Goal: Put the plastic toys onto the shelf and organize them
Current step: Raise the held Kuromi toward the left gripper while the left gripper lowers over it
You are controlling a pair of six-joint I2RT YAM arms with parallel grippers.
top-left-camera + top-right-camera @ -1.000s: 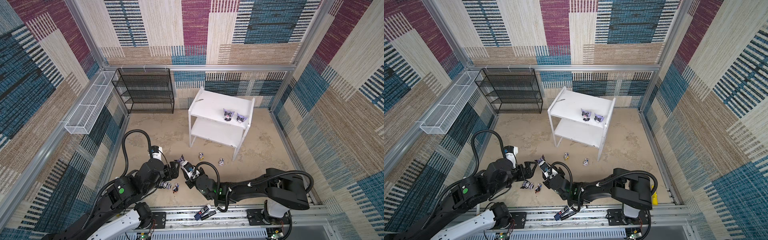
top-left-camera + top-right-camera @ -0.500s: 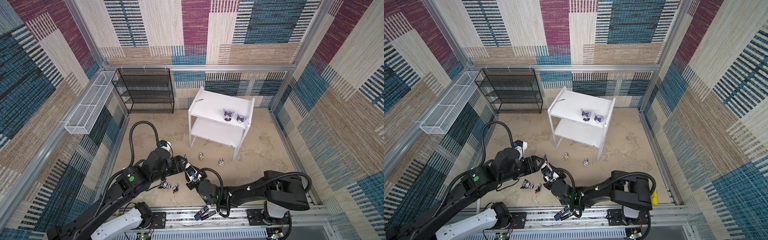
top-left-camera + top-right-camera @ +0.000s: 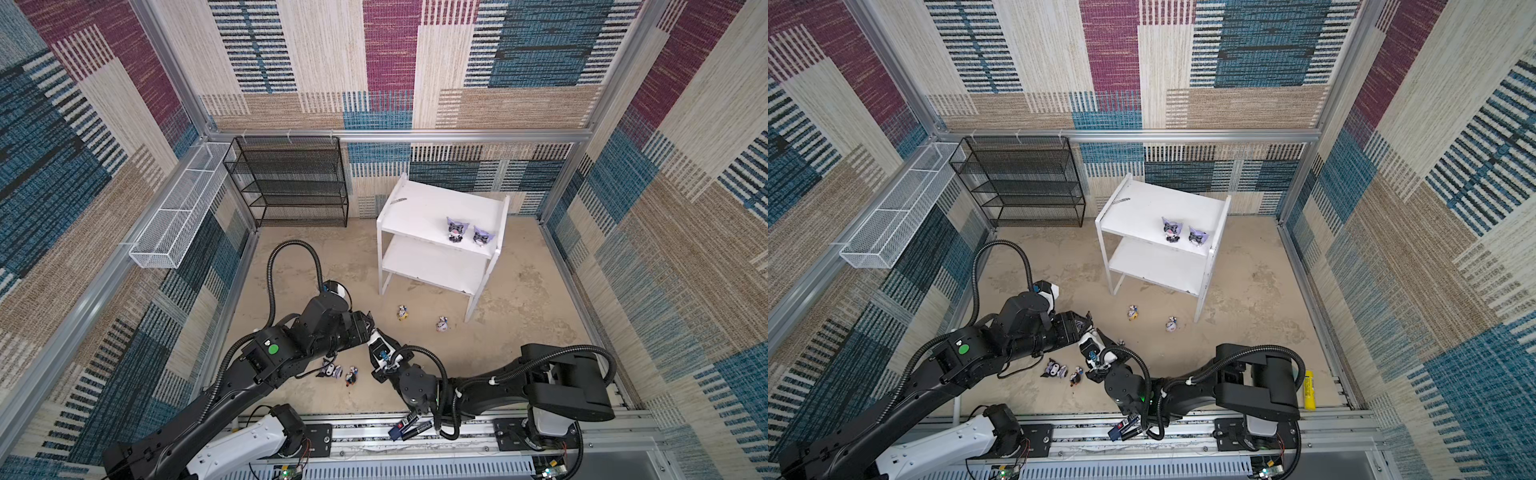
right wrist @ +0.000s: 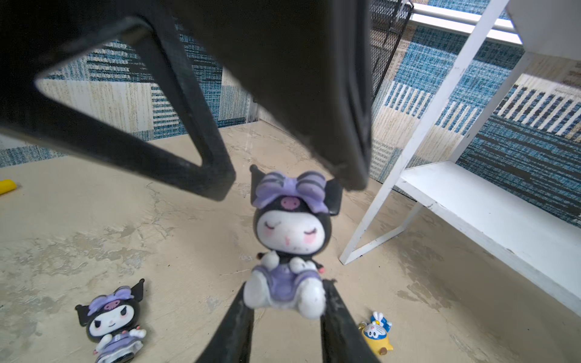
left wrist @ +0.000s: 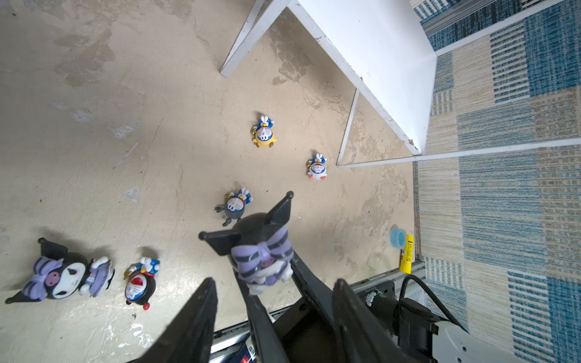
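In both top views the white shelf [image 3: 419,203] stands at 1 o'clock from the spot where the left arm [image 3: 272,349] and right arm [image 3: 498,378] meet. One lilac-hooded toy [image 3: 457,227] and a second lilac-hooded toy [image 3: 482,237] stand at the front edge of its upper board, and the rest of that board lies open toward 10 o'clock. A yellow toy [image 3: 402,312] and a white toy [image 3: 441,324] stand on the tan worktop [image 3: 540,332] at 6 o'clock from the shelf, near its front legs, with open worktop from there to the right wall. A fallen hooded toy [image 3: 330,370] and a small dark toy [image 3: 352,376] lie at 7 o'clock from the meeting spot, near the front rail. The left wrist view shows the left pincer [image 5: 275,282] apart, its fingers straddling a black-hooded toy [image 5: 257,248] with a gap on each side; a grey toy [image 5: 235,207] stands just beyond. In the right wrist view the right pincer [image 4: 284,287] is clamped on that toy's legs, holding it upright.
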